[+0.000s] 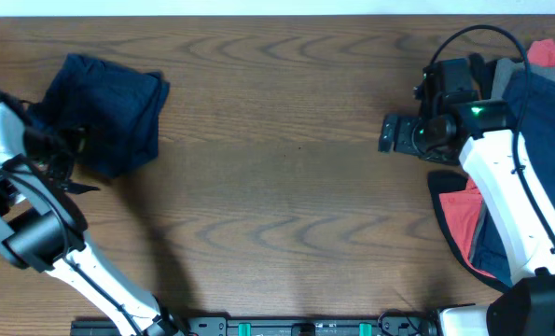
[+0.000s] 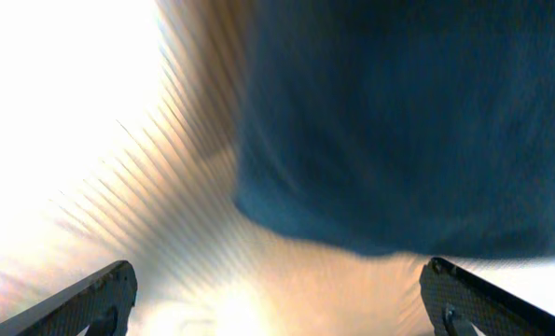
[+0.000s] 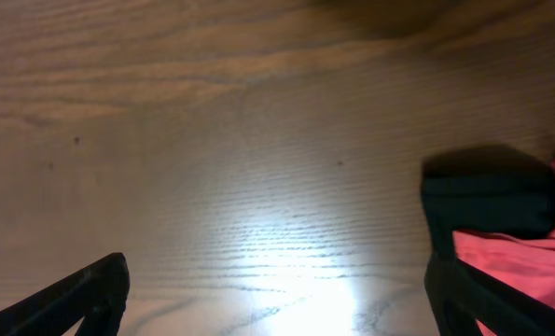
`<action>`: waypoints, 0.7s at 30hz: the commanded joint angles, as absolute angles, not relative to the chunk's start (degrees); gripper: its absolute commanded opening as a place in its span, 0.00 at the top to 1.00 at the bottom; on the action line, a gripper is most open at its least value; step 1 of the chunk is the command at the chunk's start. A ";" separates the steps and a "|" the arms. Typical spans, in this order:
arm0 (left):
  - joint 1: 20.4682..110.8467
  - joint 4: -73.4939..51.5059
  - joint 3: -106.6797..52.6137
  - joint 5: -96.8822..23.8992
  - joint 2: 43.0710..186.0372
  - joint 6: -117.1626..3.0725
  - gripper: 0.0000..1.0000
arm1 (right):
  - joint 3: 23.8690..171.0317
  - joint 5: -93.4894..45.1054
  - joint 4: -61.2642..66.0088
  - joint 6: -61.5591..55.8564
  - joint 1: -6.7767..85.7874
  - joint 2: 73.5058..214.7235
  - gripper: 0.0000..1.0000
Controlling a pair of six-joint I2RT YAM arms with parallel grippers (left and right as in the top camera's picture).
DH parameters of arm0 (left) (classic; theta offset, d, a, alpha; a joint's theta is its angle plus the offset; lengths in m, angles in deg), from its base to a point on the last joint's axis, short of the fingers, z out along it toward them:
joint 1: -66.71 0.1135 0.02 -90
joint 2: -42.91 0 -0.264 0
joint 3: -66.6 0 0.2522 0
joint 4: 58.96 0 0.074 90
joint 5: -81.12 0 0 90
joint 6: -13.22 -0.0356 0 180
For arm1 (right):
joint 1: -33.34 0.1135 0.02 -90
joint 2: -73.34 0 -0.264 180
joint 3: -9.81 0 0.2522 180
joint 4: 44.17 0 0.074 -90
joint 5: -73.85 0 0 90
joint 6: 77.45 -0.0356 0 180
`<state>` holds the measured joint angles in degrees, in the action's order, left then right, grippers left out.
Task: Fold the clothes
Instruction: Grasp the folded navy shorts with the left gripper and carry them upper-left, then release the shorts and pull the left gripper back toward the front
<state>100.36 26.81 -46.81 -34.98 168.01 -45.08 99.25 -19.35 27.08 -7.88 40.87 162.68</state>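
Note:
A folded dark navy garment point(image 1: 109, 112) lies at the table's far left. My left gripper point(image 1: 67, 154) is open and empty just beside its left edge; in the left wrist view the navy cloth point(image 2: 408, 121) fills the upper right, beyond the spread fingers point(image 2: 277, 303). A pile of clothes lies at the right edge: navy point(image 1: 548, 112), red point(image 1: 464, 219), grey point(image 1: 507, 75) and black pieces. My right gripper point(image 1: 389, 133) is open and empty over bare wood left of the pile. The right wrist view shows its fingers point(image 3: 277, 299), a black cloth edge point(image 3: 487, 201) and red cloth point(image 3: 515, 257).
The wooden table point(image 1: 286, 187) lies between the folded garment and the pile. A black cable point(image 1: 473, 37) loops above the right arm. A rail with green fittings point(image 1: 305, 327) runs along the front edge.

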 commanded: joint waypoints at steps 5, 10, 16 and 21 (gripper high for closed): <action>87.09 29.17 -46.59 -35.01 168.29 -51.57 0.02 | 99.58 -19.53 26.75 -8.14 38.75 162.62 0.01; 76.42 29.15 -46.59 -34.98 168.29 -53.65 0.02 | 99.58 -18.50 25.66 -8.03 38.77 163.40 0.01; 63.74 28.40 -46.59 -34.96 168.29 -58.32 0.02 | 99.58 -18.52 24.57 -7.99 38.77 167.88 0.01; 56.51 31.57 -46.62 -34.92 168.29 -68.29 0.02 | 99.58 -18.52 25.84 -6.61 38.77 173.41 0.01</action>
